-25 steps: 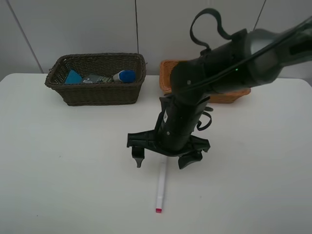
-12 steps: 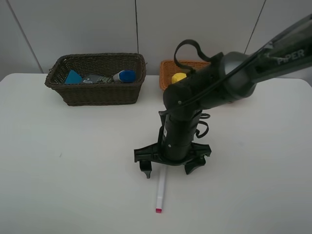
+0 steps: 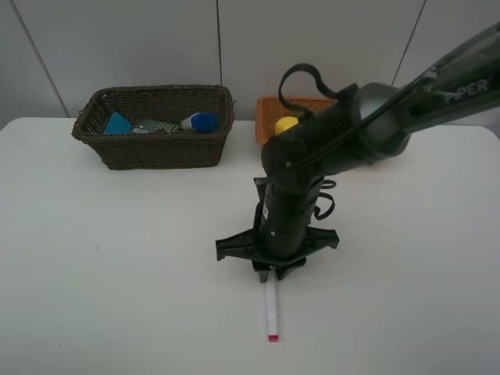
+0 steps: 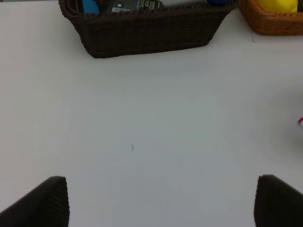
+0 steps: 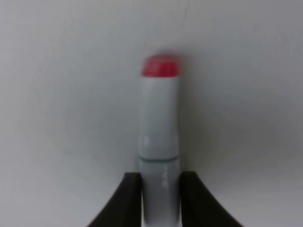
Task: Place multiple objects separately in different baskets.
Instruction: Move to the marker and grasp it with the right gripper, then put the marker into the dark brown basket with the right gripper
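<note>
White table (image 3: 117,273) — right gripper (image 5: 160,191) clamps marker (image 5: 160,137).

Two wicker baskets stand on the table, one dark brown basket (image 3: 156,129) and one orange-tan basket (image 3: 269,117), with one white pink-tipped marker (image 3: 271,310), one yellow lemon (image 3: 286,124) and one blue-capped bottle (image 3: 199,121).

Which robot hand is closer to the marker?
Right. The right gripper is clamped on the marker; the left gripper hangs open, away from it, facing the brown basket.
</note>
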Motion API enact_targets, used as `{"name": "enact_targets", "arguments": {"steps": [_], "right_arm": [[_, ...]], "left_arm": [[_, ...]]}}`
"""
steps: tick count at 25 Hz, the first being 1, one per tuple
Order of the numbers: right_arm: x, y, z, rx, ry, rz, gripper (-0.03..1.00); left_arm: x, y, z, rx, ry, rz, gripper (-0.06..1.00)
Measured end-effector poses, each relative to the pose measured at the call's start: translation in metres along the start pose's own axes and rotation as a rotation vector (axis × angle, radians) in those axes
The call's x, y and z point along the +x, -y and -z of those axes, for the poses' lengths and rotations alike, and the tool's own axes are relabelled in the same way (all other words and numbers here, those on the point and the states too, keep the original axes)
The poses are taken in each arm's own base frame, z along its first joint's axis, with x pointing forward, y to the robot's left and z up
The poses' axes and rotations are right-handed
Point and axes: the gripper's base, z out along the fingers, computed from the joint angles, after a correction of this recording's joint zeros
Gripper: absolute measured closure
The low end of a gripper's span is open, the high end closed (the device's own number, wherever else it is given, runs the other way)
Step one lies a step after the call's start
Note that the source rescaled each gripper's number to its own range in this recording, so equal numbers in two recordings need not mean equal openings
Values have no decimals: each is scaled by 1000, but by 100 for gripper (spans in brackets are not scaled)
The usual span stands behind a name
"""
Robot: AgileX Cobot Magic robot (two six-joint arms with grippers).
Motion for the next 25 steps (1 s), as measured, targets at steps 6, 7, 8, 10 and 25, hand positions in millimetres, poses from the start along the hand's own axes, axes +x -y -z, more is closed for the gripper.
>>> {"name": "enact_targets", "arguments": {"steps": [6,7,8,10,25], "right_arm": [[0,0,0,1,-2,1,97],[0,0,0,2,-2,1,97],[0,0,0,2,-2,1,97],[0,0,1,0,0,1,97],[-20,0,125,-227,607,211,97]], "left_arm": [[0,0,0,0,0,0,-6],[0,0,0,0,0,0,-6],[0,0,0,0,0,0,-6],[0,0,0,0,0,0,-6],[0,0,0,0,0,0,-6]]}}
